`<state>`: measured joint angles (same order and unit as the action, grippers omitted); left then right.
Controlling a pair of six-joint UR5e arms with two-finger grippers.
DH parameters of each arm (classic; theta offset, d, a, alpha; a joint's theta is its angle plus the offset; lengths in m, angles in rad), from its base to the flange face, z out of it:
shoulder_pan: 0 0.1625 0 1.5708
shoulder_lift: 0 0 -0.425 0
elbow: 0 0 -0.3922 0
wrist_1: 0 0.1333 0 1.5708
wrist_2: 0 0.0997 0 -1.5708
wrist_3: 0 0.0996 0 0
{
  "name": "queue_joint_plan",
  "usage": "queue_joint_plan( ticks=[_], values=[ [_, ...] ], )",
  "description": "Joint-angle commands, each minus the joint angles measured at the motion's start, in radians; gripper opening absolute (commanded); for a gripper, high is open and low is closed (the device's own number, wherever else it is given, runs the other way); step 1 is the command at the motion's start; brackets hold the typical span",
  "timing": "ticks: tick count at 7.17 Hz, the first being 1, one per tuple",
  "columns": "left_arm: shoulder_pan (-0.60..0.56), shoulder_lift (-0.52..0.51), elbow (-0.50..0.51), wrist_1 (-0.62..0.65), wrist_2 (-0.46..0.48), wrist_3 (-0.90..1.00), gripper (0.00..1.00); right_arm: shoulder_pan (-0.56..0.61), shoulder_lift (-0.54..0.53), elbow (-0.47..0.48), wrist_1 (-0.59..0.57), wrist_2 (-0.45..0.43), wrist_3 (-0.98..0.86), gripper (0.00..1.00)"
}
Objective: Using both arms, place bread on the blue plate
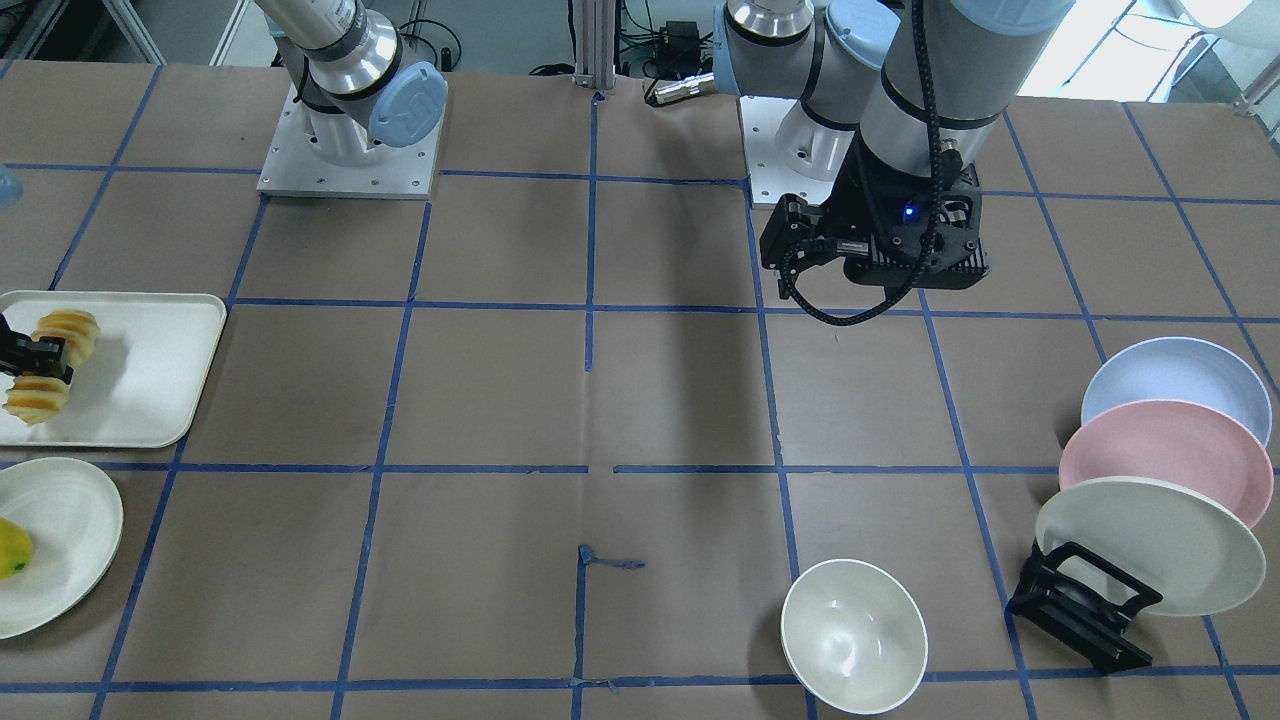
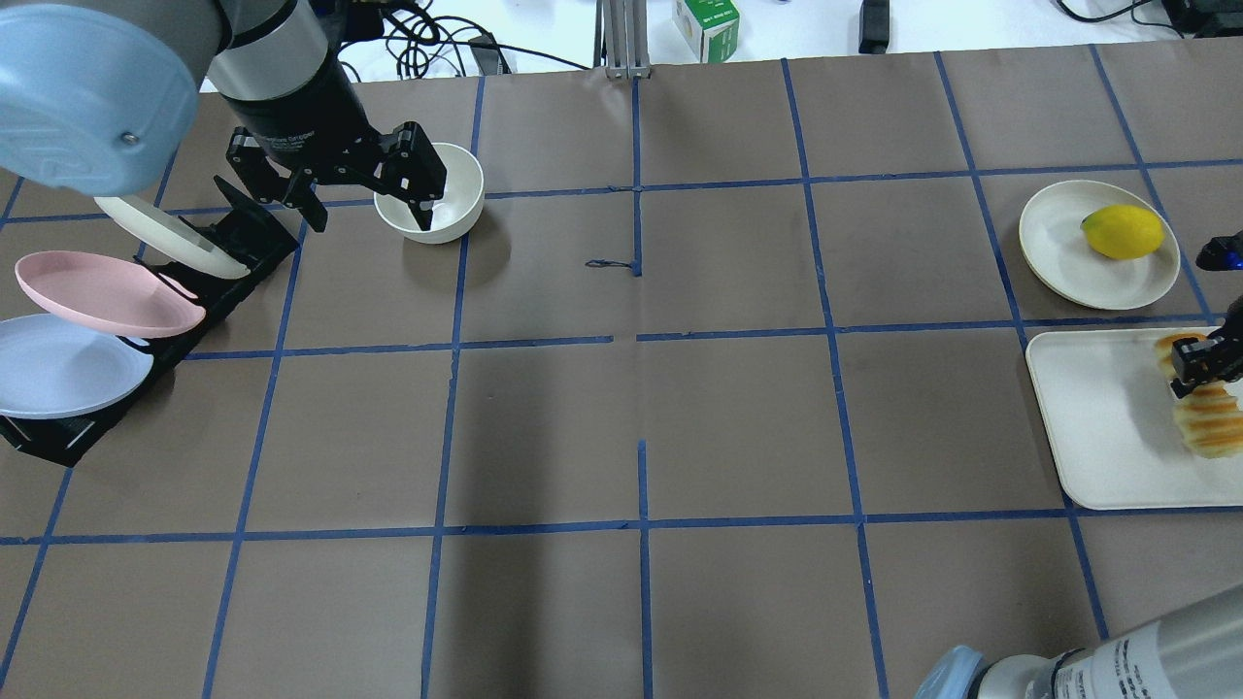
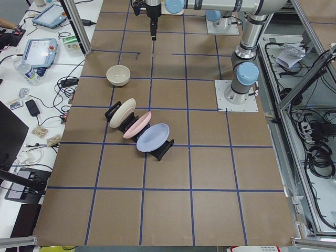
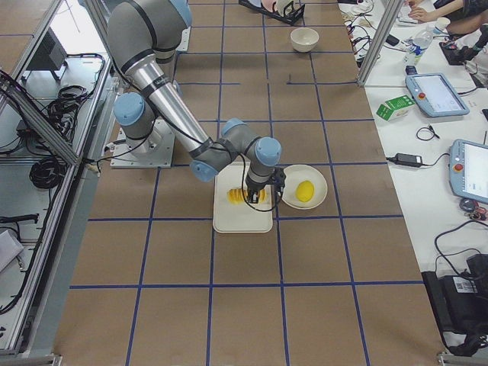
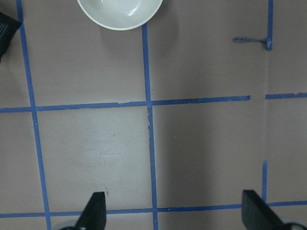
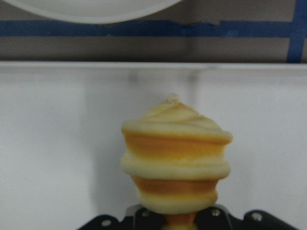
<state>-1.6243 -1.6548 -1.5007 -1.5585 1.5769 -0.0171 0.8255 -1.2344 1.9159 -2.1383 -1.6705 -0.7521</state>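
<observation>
Right pincer (image 1: 36,358) tight around bread (image 1: 68,328) mid-loaf, tray rim (image 1: 212,335) well apart

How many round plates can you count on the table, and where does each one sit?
4. Three stand in the black rack: the blue plate, the pink plate and the cream-white plate. A fourth cream plate lies flat beside the tray, holding the lemon.
</observation>
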Motion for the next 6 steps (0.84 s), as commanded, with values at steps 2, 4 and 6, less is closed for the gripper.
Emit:
queue_joint_plan(
  ticks=[2,4,6],
  values=[
    [0.123,0.001,-0.001,0.032,0.0,0.014,1.0,0.05,-0.157,0.0,0.185,0.031,0.094,0.0],
    [0.293,0.013,0.002,0.029,0.003,0.041,1.0,0.157,-0.293,0.0,0.317,0.06,0.243,0.0],
    [0.569,0.0,0.004,0.031,-0.009,0.162,1.0,0.298,-0.381,-0.002,0.38,0.069,0.409,0.0]
  ],
)
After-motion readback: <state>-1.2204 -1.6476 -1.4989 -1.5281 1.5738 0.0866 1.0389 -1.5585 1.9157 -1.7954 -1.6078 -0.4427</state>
